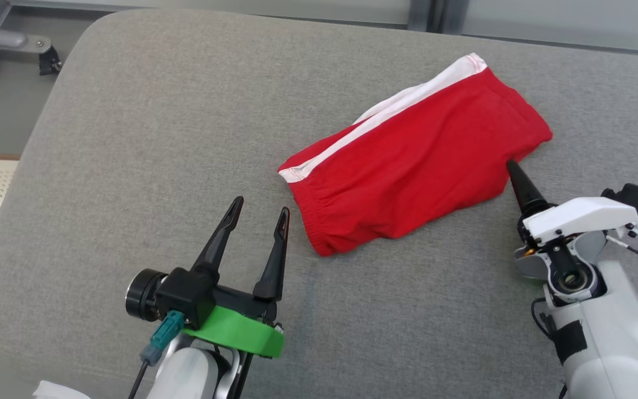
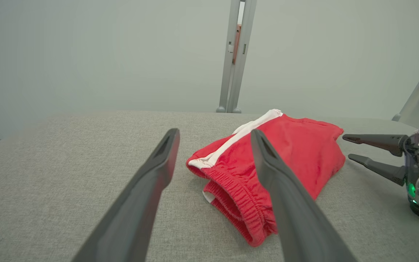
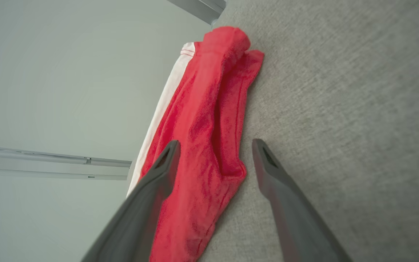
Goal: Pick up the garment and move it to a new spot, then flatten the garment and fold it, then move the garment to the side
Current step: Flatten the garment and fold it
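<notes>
Here, the garment (image 1: 413, 160) lies folded, left and right jaws spread.

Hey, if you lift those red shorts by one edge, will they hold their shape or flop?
Probably flop: the red shorts lie soft and wrinkled on the grey cushion, so the folded layers would likely fall open. They look thin, so likely light. The gathered waistband seems thicker, maybe a firmer pinch point.

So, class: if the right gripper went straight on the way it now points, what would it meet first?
The red garment, most likely: its edge lies just ahead of the open right gripper.
</notes>
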